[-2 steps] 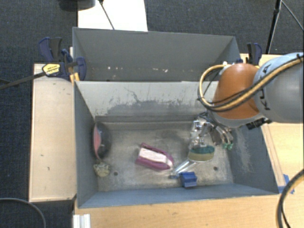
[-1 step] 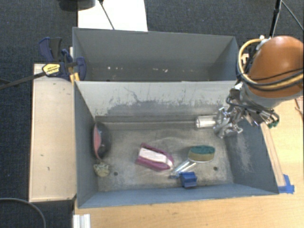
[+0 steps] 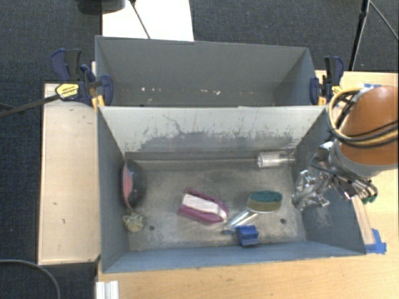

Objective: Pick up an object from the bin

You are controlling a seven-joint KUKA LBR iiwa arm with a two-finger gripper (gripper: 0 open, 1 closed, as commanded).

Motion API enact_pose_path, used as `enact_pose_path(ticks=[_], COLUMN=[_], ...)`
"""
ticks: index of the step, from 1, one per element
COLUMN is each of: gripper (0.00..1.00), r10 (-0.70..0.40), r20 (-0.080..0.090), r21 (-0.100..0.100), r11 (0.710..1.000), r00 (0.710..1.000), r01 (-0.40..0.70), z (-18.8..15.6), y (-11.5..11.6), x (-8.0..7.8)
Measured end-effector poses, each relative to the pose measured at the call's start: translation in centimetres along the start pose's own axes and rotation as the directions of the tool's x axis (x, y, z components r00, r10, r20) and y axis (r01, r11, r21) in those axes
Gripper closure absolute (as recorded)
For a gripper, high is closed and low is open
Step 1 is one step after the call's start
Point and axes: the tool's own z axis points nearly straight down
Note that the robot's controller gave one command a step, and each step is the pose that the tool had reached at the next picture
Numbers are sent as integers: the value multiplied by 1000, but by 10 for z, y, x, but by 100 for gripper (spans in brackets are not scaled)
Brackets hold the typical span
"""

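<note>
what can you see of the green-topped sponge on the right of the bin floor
The sponge is a small oval pad, dark green on top over a tan, soft-looking layer. It lies flat on the floor of the bin, right of the middle. A silvery tool with a blue end reaches its lower left edge; whether they touch I cannot tell. The claw hangs just to its right, apart from it.
</note>
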Motion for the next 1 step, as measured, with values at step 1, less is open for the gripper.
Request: enact_pose_path(ticks=[1], gripper=[0], r10=[-4], r20=[3], r21=[1], r11=[1000], r00=[1000], r01=[4], z=[-1], y=[1], x=[-2])
